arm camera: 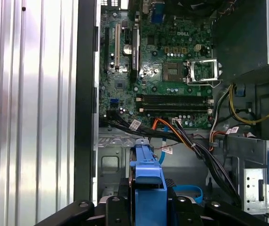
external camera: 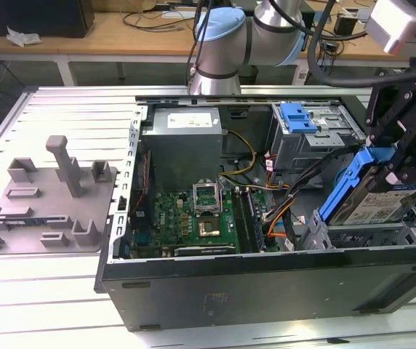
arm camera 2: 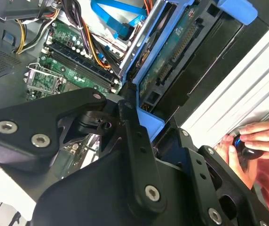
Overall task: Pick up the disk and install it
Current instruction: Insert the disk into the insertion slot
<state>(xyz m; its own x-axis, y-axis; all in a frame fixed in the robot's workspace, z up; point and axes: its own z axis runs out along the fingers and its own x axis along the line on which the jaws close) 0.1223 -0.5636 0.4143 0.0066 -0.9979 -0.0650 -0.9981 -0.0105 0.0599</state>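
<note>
The disk [external camera: 374, 198] is a silver drive in a blue carrier frame. It hangs tilted over the metal drive bay [external camera: 368, 236] at the front corner of the open computer case, on the exterior view's right. My gripper [external camera: 397, 161] is opening at its upper end. In the first wrist view the blue frame [arm camera: 146, 172] sits between the black fingers [arm camera: 124, 190]. The second wrist view shows the disk's green circuit-board underside [arm camera 2: 172, 56], with the gripper [arm camera 2: 149, 123] at the blue frame.
Inside the case lie the motherboard [external camera: 193, 218], a grey power supply box [external camera: 182, 138], cable bundles [external camera: 281, 211] and a bare blue bracket [external camera: 299, 116] on the rear bay. A grey fixture plate [external camera: 48, 196] lies outside the case. A person's hand [arm camera 2: 254, 141] rests beside the case.
</note>
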